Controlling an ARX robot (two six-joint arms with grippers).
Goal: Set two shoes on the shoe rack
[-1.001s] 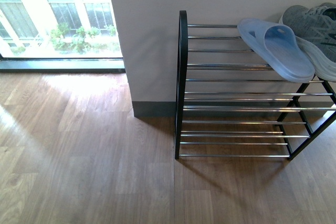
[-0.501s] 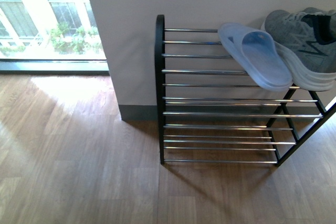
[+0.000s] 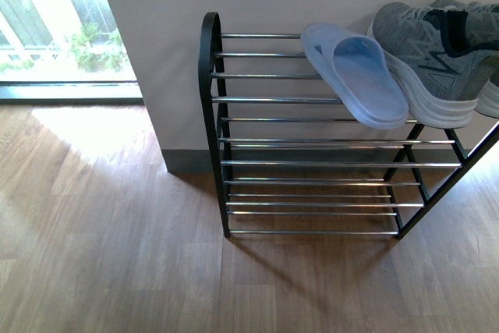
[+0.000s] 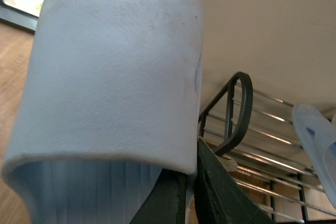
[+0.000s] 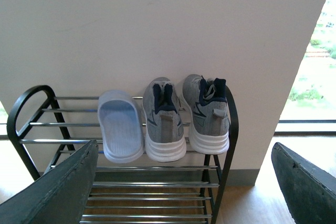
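Note:
The black shoe rack (image 3: 211, 115) with chrome bars stands against a white wall. On its top tier lie one pale blue slide (image 3: 355, 76) and, to its right, the grey sneakers (image 3: 429, 48). The right wrist view shows the same rack (image 5: 21, 103) with the slide (image 5: 121, 129) and two sneakers (image 5: 164, 121) side by side. My left gripper (image 4: 191, 192) is shut on the edge of a second pale blue slide (image 4: 115, 72), which fills its view, with the rack (image 4: 239, 114) behind. My right gripper (image 5: 184, 182) is open and empty, back from the rack. Neither arm shows in the front view.
A wood floor (image 3: 109, 247) spreads in front of the rack. A bright window (image 3: 54, 29) reaches the floor to the left of the wall, and another window (image 5: 315, 77) is on the rack's other side. The lower tiers (image 3: 312, 193) hold nothing.
The front view has shifted, so the rack and its shoes now appear further left in the picture. The shoes on the top tier have not moved on the rack.

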